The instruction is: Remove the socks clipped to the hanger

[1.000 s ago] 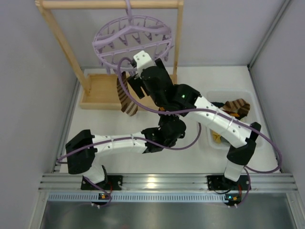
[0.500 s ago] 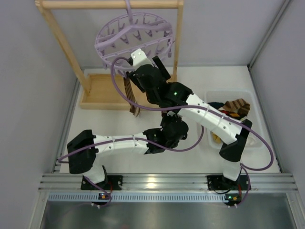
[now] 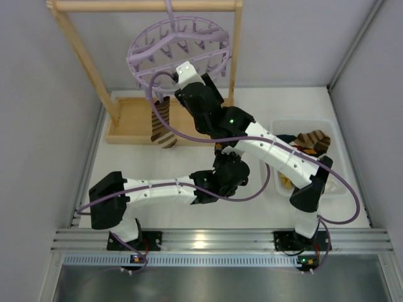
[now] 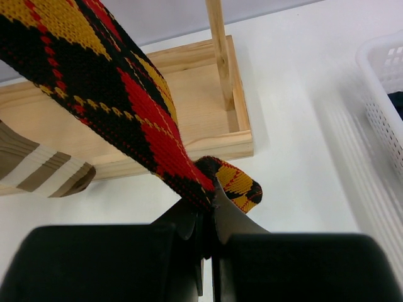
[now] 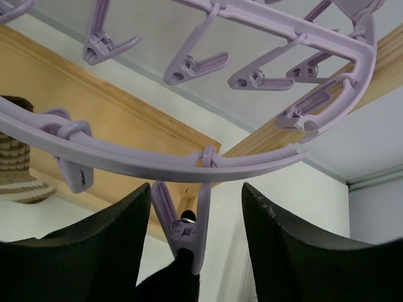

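The lilac plastic hanger [image 3: 179, 47], a spoked ring with dangling pegs, hangs by its hook from the wooden frame [image 3: 145, 5]. A brown-and-cream striped sock [image 3: 162, 123] hangs from one peg over the frame's base tray [image 3: 129, 119]. The knitted argyle sock [image 4: 126, 107] is clamped at its lower end in the closed left claw [image 4: 208, 220]. The right claw [image 5: 192, 214] is spread open, with its fingers either side of a peg [image 5: 182, 233] that pinches dark fabric. A white perforated basket [image 3: 296, 123] on the bench [image 3: 283, 104], near the right wall, holds socks.

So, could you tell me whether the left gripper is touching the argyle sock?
Touching. In the left wrist view, the left gripper is pinched shut on the argyle sock.
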